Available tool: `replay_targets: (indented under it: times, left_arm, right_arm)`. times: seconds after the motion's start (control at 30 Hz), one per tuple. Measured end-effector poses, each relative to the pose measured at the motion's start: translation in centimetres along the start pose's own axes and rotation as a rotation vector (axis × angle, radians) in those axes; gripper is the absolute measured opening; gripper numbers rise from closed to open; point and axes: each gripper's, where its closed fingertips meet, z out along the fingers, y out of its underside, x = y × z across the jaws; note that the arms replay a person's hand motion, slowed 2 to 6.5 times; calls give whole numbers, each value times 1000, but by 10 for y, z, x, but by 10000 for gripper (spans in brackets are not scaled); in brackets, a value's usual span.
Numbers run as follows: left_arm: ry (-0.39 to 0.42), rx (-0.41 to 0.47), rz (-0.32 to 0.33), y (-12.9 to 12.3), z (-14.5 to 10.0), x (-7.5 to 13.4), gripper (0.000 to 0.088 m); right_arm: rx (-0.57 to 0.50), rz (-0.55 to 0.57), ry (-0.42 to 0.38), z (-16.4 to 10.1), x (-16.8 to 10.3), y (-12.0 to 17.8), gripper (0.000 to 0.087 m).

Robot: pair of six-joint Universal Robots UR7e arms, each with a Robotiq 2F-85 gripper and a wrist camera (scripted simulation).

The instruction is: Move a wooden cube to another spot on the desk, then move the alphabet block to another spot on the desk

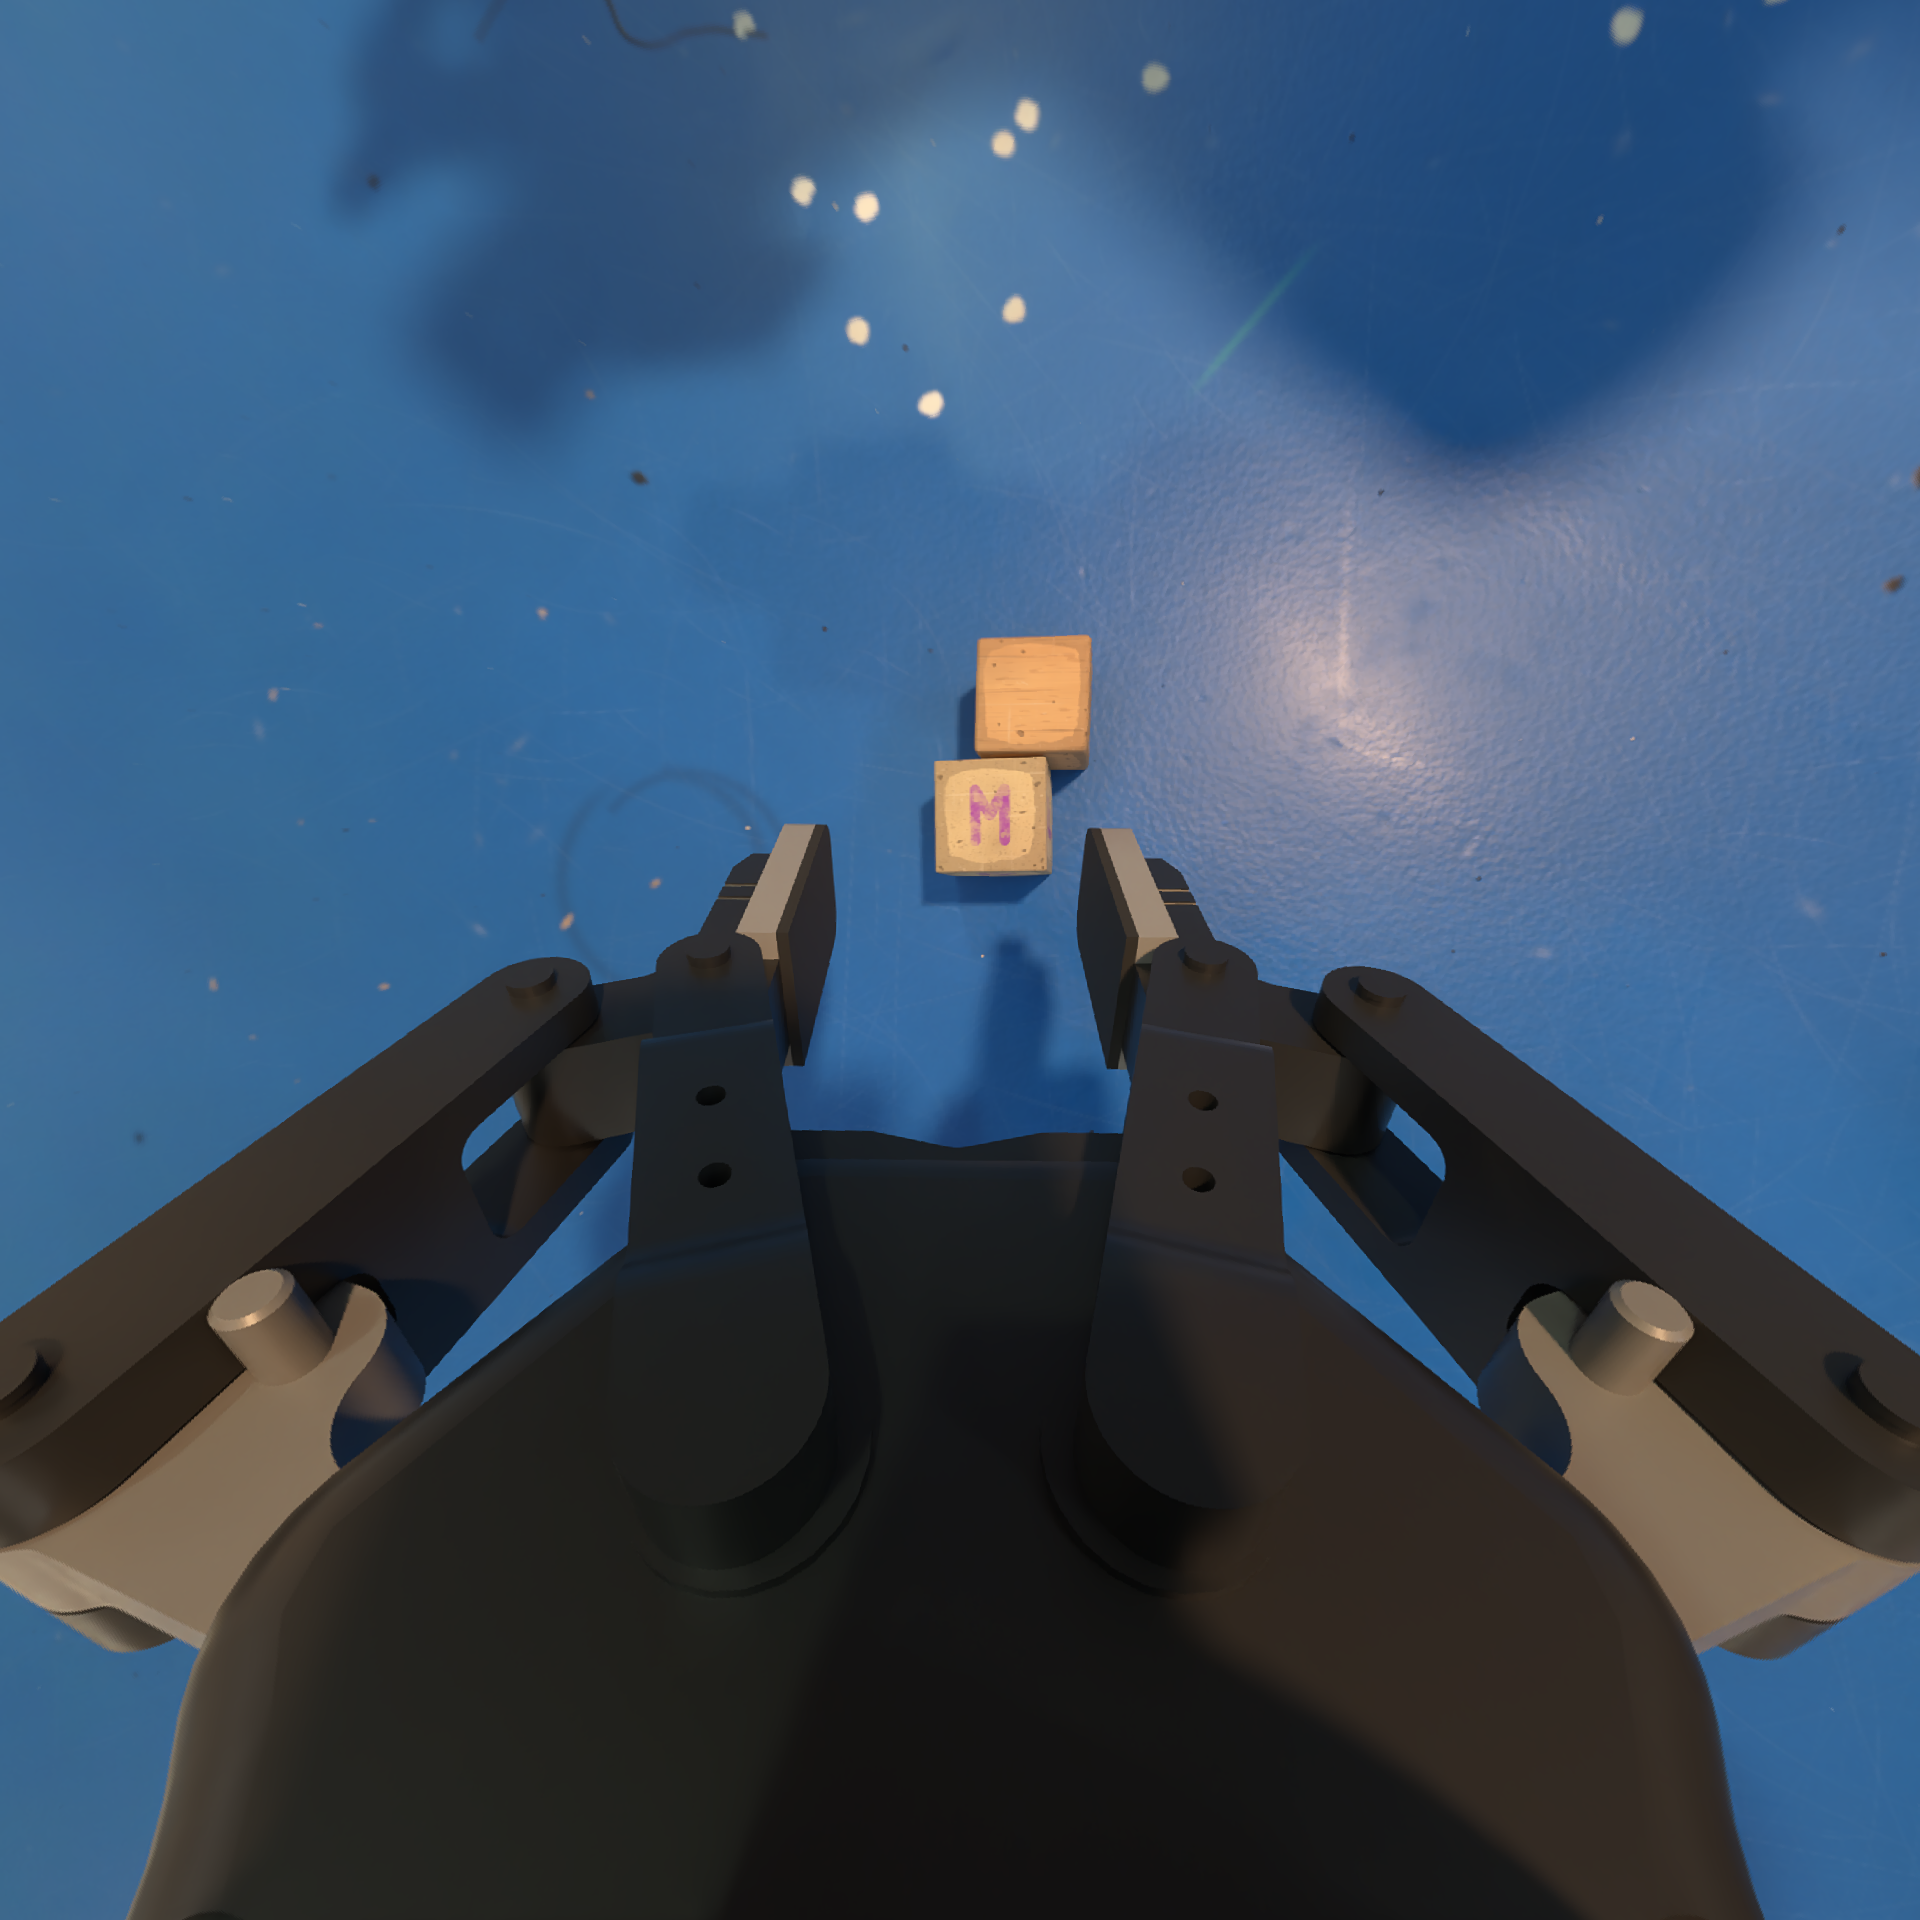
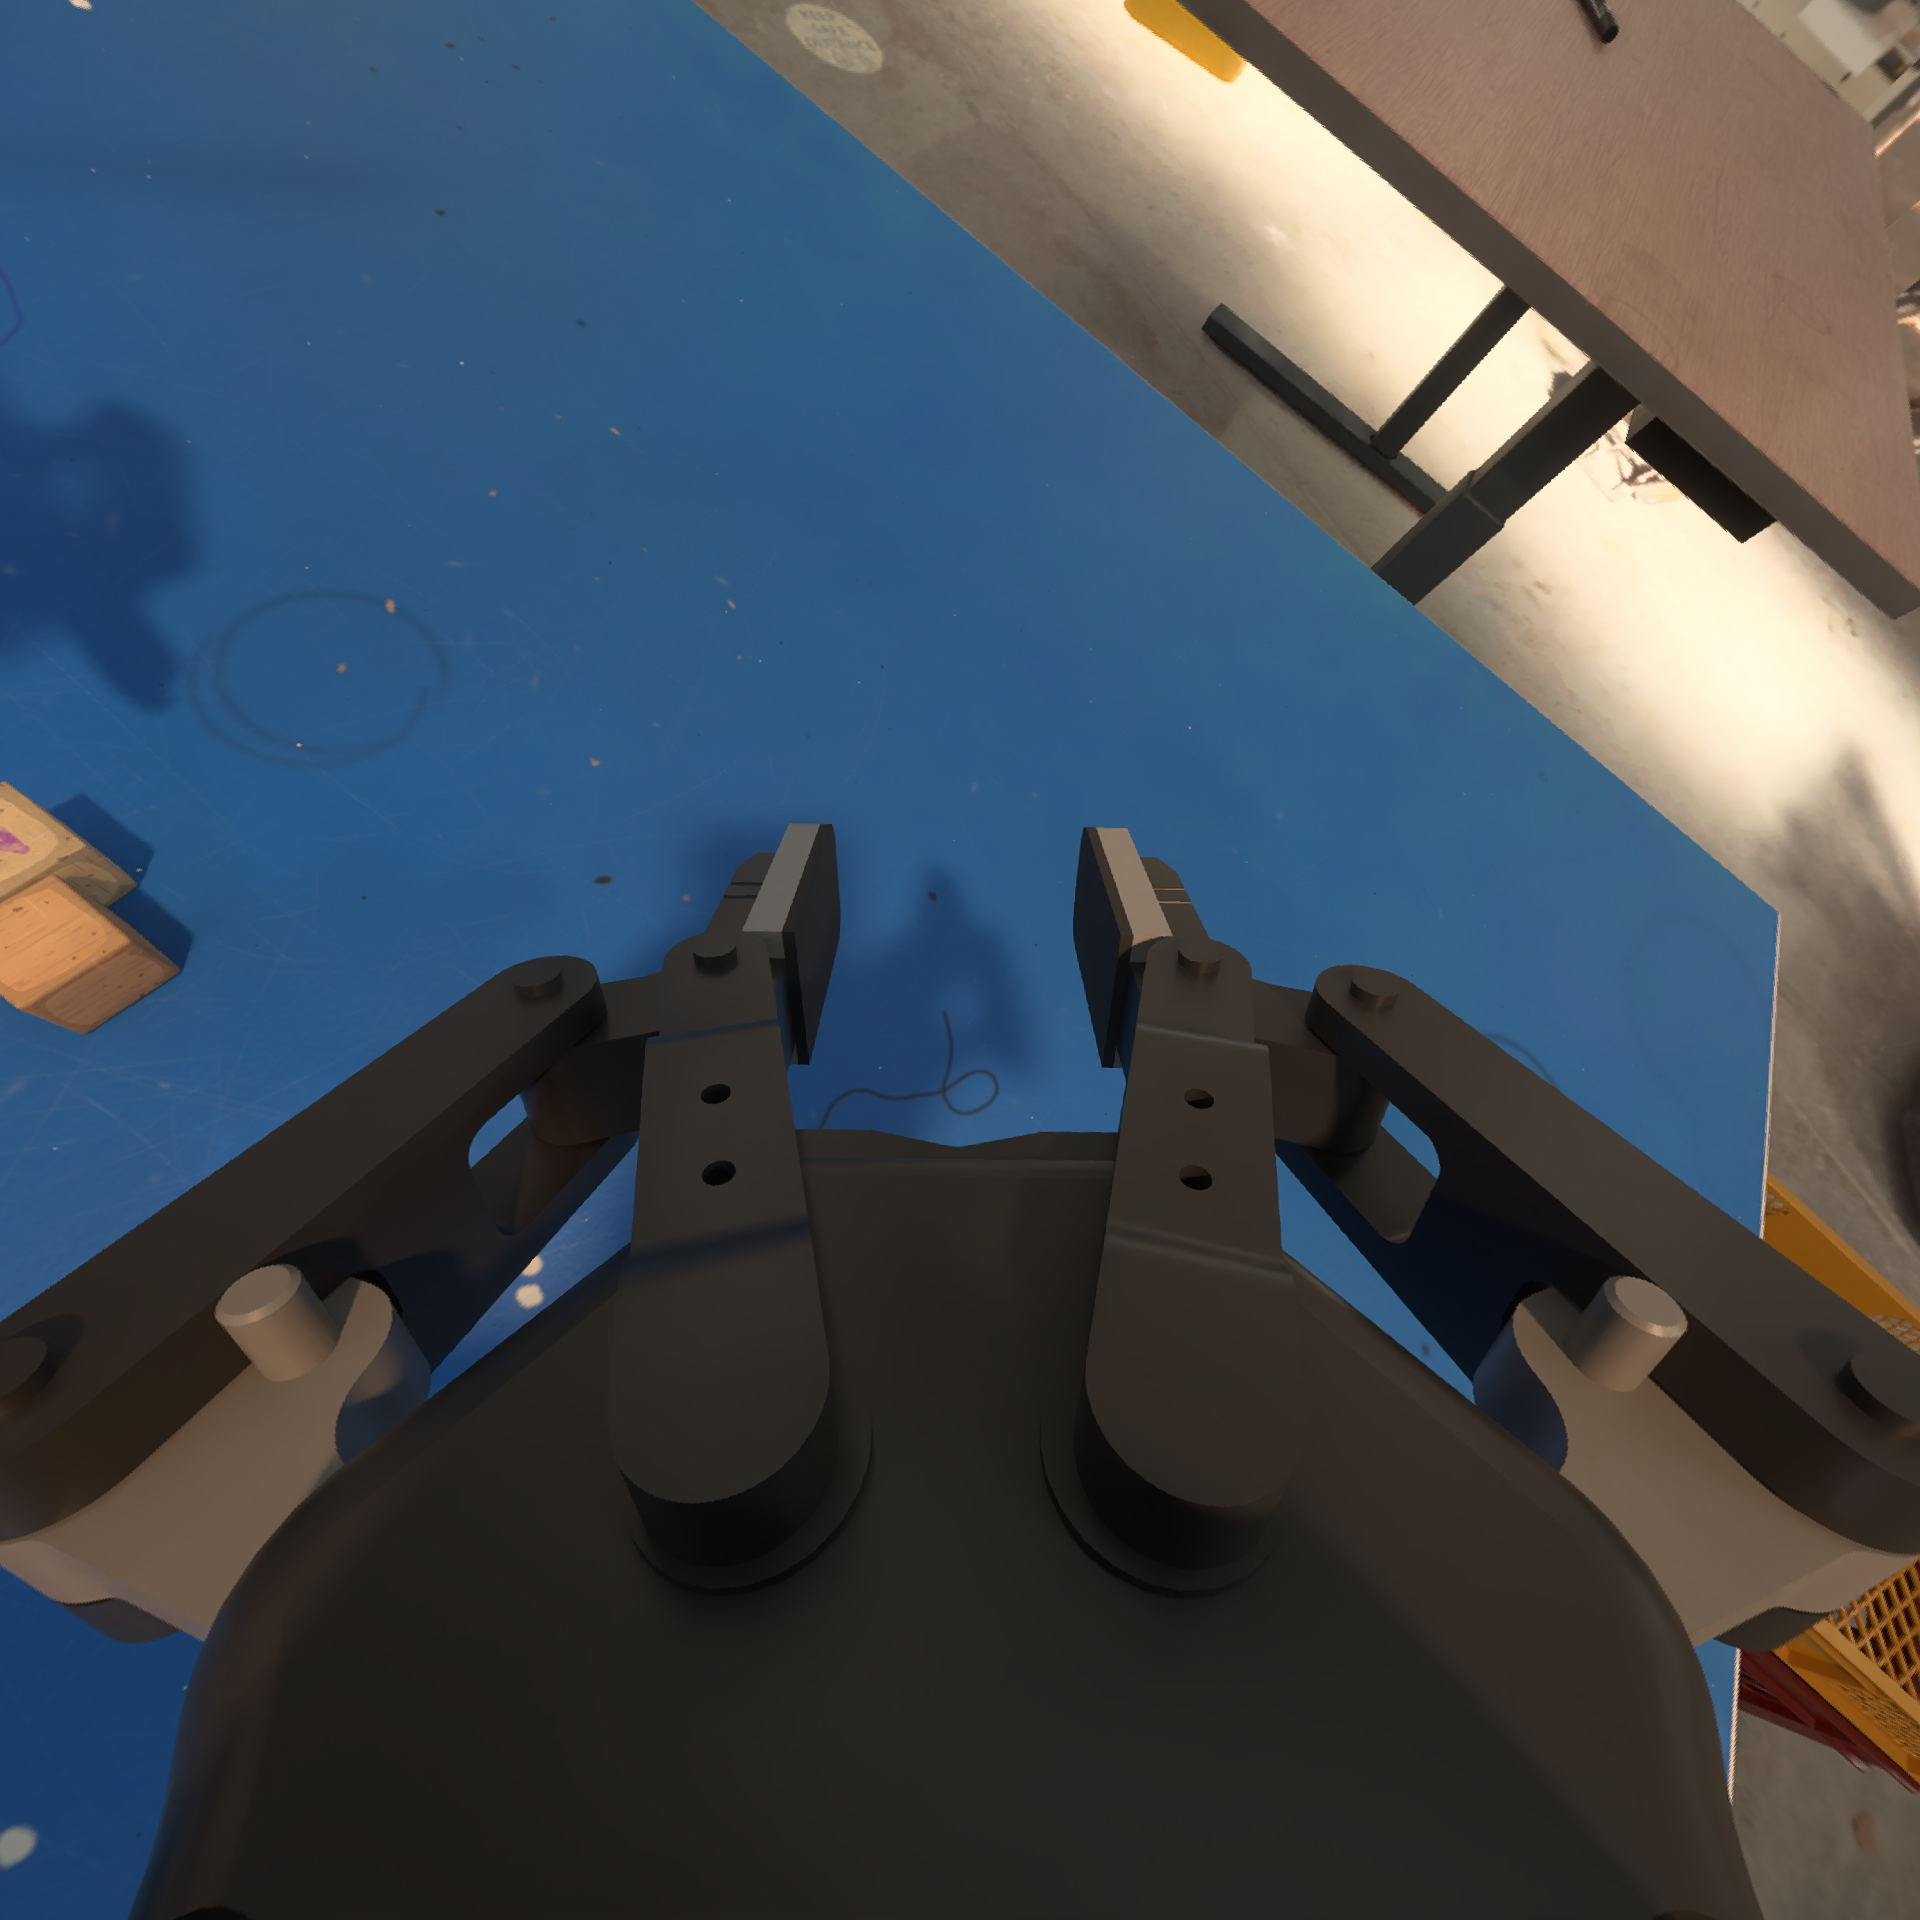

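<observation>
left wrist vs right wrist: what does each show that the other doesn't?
Left wrist only: the left gripper, open, above the desk with the alphabet block just ahead between its fingertips, and that block's whole top face.

Right wrist only: the right gripper, open over bare desk, the desk's edge, the floor and a brown table beyond.

Both: the alphabet block and the wooden cube, side by side on the blue desk; in the right wrist view they sit at the left edge, partly cut off.

desk (image 1: 1455,831) blue, speckled with pale dots and dark flecks. wooden cube (image 1: 1032,698) plain orange-tan grain; alphabet block (image 1: 992,817) pale beige with purple-pink letter. left gripper (image 1: 956,862) and right gripper (image 2: 956,862) dark grey, lighter grey pins
</observation>
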Motion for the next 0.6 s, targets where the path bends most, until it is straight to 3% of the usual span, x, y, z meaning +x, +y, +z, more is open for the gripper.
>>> replay_targets:
  times: [0.33, 0.6]
  left_arm:
    - [-95, 132, -40, -11, -53, -18, 405]
    - [-219, 216, -96, -9, -104, -38, 429]
  right_arm:
    - [1, 0, -2, 0, 0, 0, 415]
    - [2, 2, -4, 0, 0, 1, 415]
